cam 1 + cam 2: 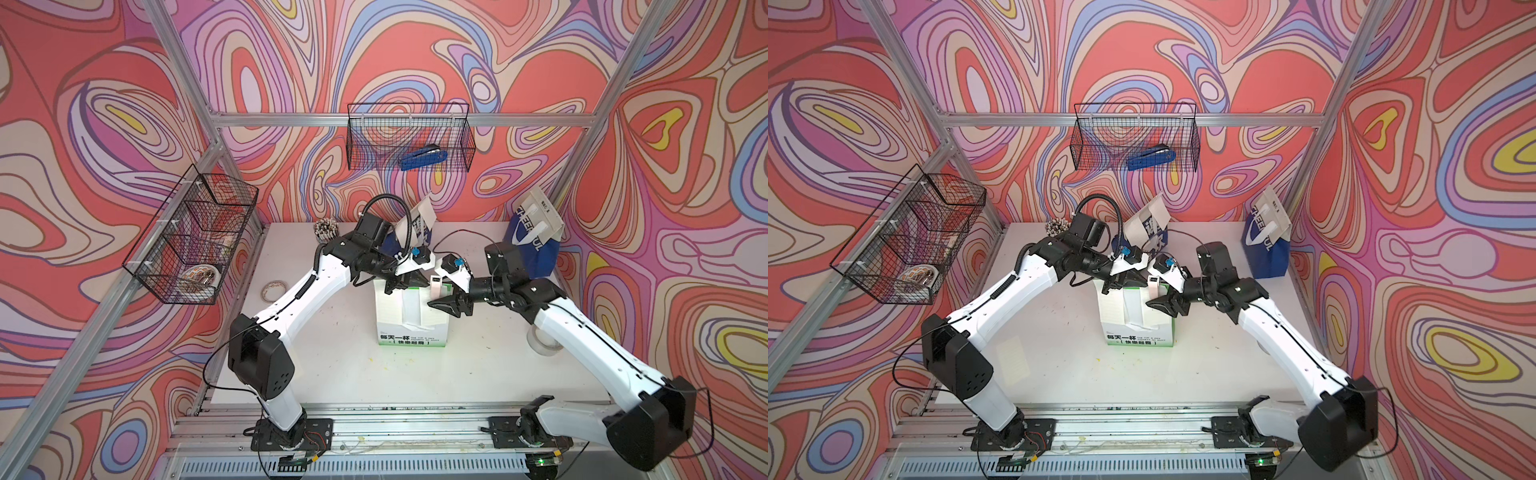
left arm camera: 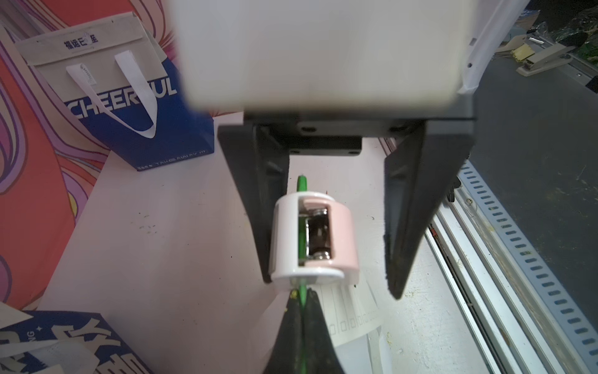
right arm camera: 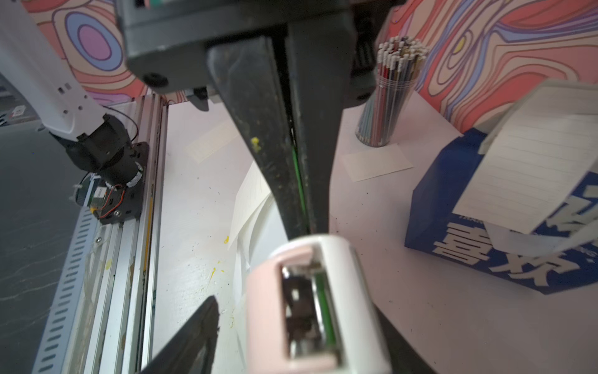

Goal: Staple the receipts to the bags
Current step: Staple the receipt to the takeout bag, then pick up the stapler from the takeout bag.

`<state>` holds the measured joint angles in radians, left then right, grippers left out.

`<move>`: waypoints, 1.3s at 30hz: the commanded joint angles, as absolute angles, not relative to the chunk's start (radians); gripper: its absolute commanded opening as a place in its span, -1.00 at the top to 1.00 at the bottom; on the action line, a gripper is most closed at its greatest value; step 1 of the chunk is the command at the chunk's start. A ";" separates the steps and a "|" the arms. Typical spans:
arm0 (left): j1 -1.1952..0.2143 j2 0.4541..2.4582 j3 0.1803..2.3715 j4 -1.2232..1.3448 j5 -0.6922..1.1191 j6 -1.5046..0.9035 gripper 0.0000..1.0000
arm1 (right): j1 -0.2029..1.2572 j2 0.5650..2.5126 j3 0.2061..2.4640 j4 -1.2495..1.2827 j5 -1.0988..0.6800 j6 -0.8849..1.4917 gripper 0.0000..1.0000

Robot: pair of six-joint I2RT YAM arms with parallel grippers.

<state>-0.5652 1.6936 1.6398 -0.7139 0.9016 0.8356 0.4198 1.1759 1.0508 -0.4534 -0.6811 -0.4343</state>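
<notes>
Jaws of the left gripper (image 3: pixel 302 226) are pinching shut on the top rim of the green bag (image 1: pixel 409 332), which is standing mid-table. Those of the right gripper (image 2: pixel 331 286) are standing wide open either side of the stapler (image 2: pixel 310 239), one finger just beside it and the other well apart, so nothing is being squeezed.

The green bag is looking like the one in hand. The blue bag (image 3: pixel 485 246) is sitting behind it with a lined receipt (image 3: pixel 530 168) lying over its folded top; whether a staple is holding that one I cannot tell. The CHEERFUL bag (image 2: pixel 155 136) is leaning at the back right, showing no receipt on the face in view, so it is probably waiting its turn.

Another receipt (image 2: pixel 352 314) is hanging down the green bag just under the stapler. A loose slip (image 3: pixel 378 165) is lying flat by the pen cup (image 3: pixel 388 107), and a second slip (image 1: pixel 1013 361) is lying near the left arm.

The stapler is sitting astride the green rim; whether its staple is already in I cannot tell. By my reckoning the job is running about midway.
</notes>
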 commanded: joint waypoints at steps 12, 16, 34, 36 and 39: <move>-0.568 1.740 1.728 -0.550 0.703 0.417 1.00 | 0.597 1.091 0.991 -0.091 0.042 0.290 -0.31; -0.570 1.757 1.745 -0.561 0.731 0.408 1.00 | 0.598 1.147 1.043 -0.130 0.070 0.256 -0.05; -0.569 1.764 1.737 -0.549 0.734 0.368 1.00 | 0.623 1.269 1.092 -0.119 0.147 0.218 0.60; -0.569 1.765 1.737 -0.555 0.710 0.371 1.00 | 0.624 1.246 1.091 -0.106 0.167 0.229 0.60; -0.568 1.764 1.737 -0.571 0.680 0.389 1.00 | 0.621 1.217 1.128 -0.129 0.211 0.229 0.59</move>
